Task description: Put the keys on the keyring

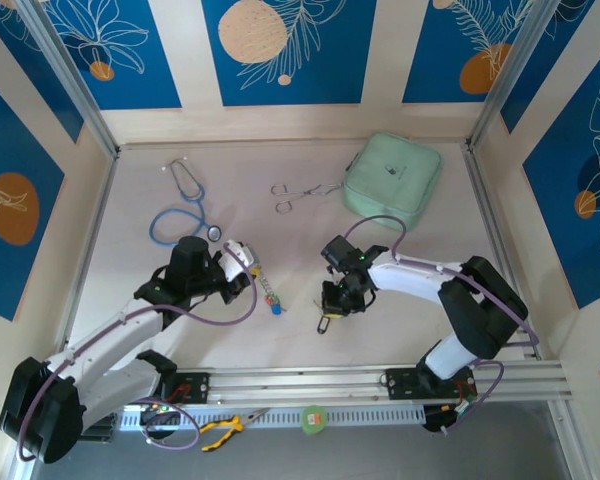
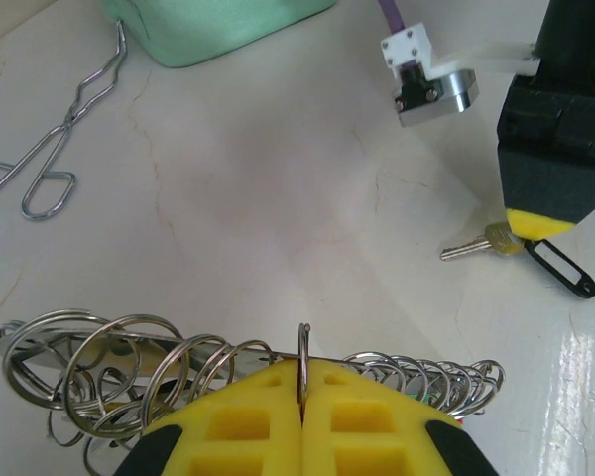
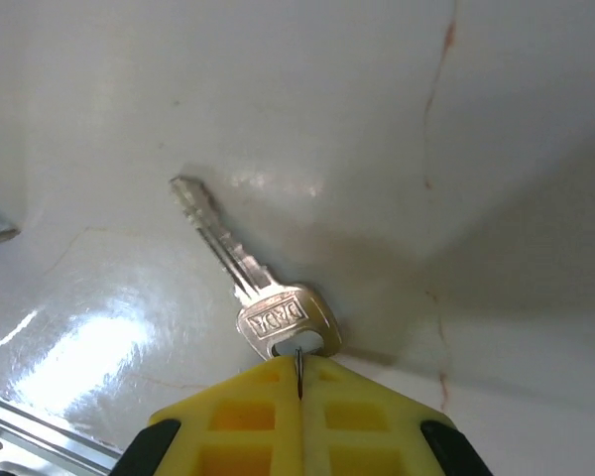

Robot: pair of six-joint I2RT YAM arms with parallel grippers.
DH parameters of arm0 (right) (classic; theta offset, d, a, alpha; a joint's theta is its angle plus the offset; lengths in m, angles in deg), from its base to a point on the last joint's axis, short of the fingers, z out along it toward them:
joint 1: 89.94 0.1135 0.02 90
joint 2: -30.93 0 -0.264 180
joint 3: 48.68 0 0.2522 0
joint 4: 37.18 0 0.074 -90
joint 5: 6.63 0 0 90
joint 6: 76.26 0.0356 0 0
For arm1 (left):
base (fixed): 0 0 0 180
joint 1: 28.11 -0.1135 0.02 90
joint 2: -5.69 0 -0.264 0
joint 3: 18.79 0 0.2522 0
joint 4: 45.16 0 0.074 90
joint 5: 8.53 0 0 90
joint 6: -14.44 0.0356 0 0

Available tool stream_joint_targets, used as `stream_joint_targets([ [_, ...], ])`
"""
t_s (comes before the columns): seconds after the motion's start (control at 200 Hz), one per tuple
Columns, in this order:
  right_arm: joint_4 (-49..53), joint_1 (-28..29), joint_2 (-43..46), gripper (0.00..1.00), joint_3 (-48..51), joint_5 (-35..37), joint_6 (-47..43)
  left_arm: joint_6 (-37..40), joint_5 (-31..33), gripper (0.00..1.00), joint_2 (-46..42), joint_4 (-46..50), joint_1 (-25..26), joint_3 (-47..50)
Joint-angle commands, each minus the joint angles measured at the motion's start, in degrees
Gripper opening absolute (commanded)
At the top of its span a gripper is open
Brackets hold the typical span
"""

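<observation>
While your right gripper (image 3: 299, 382) clamps the ring (image 3: 298, 361) on the key (image 3: 278, 319), lying well nearer you than the pouch (image 1: 392, 180), expect a light, stiff, slippery key. Your left gripper (image 2: 302, 395) pinches the ring bunch (image 2: 129, 362).

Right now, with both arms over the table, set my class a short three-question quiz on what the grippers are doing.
1. True or false: the right gripper hangs open above the silver key.
2. What is the left gripper pinching? A) a thin metal ring B) a blue-headed key C) the stethoscope tube
3. Fill in: in the top view, the steel forceps lie left of a ____ pouch.

Key: 1 false, it is shut on the small ring through the key's head. 2 A. 3 green.
</observation>
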Motion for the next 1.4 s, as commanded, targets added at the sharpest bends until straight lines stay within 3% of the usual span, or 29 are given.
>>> stream_joint_targets([
  [0.0, 3.2, 1.7, 4.6, 0.00, -2.2, 4.7, -4.0, 1.2, -0.8, 0.00, -1.3, -0.5, 0.7, -2.1],
  [0.195, 0.9, 5.7, 10.4, 0.00, -4.3, 15.5, -16.4, 1.2, -2.5, 0.00, -1.2, -1.3, 1.1, -2.6],
  [0.315, -5.0, 6.0, 14.8, 0.00, -3.3, 16.6, -28.0, 1.2, -4.6, 0.00, -1.3, -2.2, 1.2, -2.5],
  [0.545, -18.4, 4.9, 22.0, 0.00, 3.7, 0.8, -52.6, -0.2, -13.4, 0.00, -0.5, -1.7, 2.1, -3.3],
  [0.645, -21.6, 4.8, 23.5, 0.00, 5.9, -2.9, -59.6, -0.2, -18.6, 0.00, -0.7, -0.6, 3.0, -3.5],
  [1.125, -27.1, 4.3, 23.0, 0.00, 7.4, -17.2, -67.9, -1.4, -22.1, 0.00, 2.6, -3.8, 5.9, -2.9],
  [1.395, -28.3, 4.4, 21.2, 0.00, 6.6, -18.8, -66.1, -2.4, -22.6, 0.00, 3.3, -9.8, 6.5, -0.9],
])
